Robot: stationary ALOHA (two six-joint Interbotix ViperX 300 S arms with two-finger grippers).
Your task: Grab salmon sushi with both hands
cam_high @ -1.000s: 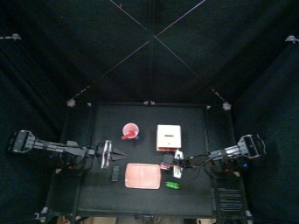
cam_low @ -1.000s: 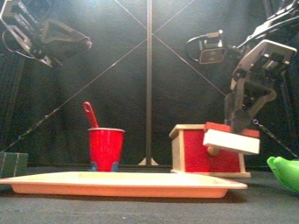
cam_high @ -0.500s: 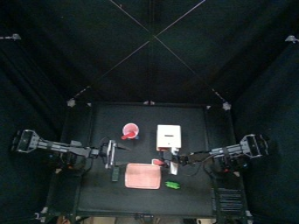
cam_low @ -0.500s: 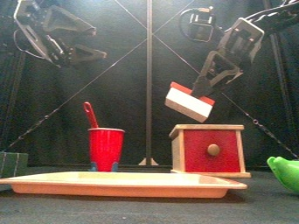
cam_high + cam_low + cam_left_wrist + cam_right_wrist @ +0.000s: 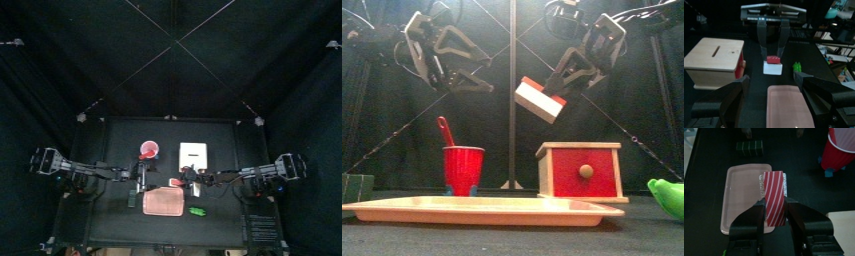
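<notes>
Near the table's (image 5: 227, 135) front edge lies the tray (image 5: 163, 201), a flat pink slab with a paler rim, resting flat on the black top with nothing touching it; in the front view it stretches low and wide across the foreground (image 5: 476, 210). Above its right half hangs the right claw (image 5: 556, 85), its arm reaching in from the right and bent down at the wrist, the long fingers slanting toward the middle. That claw is clamped on a small red-and-white block (image 5: 540, 99), which is tilted in the air well clear of the slab; the right wrist view looks down past the gripped block (image 5: 773, 198) onto the pink slab (image 5: 744, 193) below it. The left claw (image 5: 456, 60) hangs at about the same height on the other side, its arm coming in from the left, and its two fingers stand wide apart with nothing between them (image 5: 772, 82); it faces the right claw across the slab. Behind the slab stand a red cup (image 5: 464, 170) on the left and a wooden box (image 5: 580, 172) with a red front on the right. A dark green block (image 5: 356, 188) sits at the far left and a bright green thing (image 5: 667, 197) at the far right.
</notes>
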